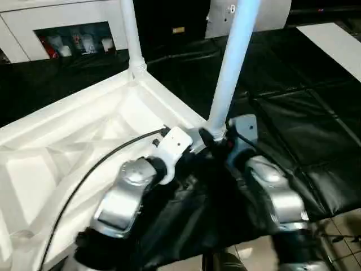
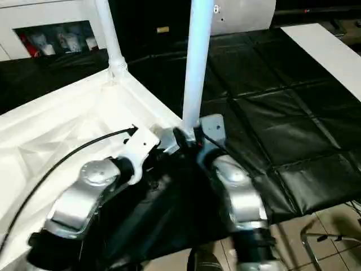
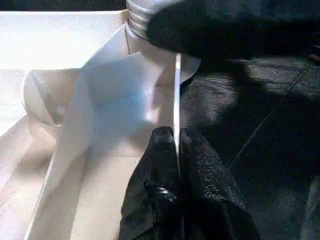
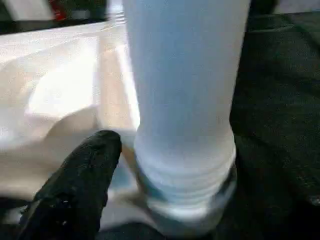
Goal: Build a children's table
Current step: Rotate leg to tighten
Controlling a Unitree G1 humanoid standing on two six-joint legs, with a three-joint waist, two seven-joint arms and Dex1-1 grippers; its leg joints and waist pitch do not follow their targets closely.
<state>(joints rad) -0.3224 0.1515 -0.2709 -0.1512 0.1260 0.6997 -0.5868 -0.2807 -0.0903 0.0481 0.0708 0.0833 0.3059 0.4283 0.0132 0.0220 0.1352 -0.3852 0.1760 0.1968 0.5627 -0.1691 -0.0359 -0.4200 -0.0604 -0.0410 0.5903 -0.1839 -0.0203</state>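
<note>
a small white children's table lies upside down on a black-covered worktop, its ribbed underside facing up. two white tube legs stand upright in its corner sockets: a far leg at the back corner and a near leg at the corner closest to the robot. both silver forearms reach toward the base of the near leg. the left gripper has its two black fingers pressed together, pinching the thin white edge wall of the tabletop just beside that corner socket. the right gripper sits at the foot of the near leg, with one black finger close beside the ribbed base of the tube; how wide its fingers stand cannot be told. a black cable runs along the left arm. a flat white panel lies at the worktop's far right.
</note>
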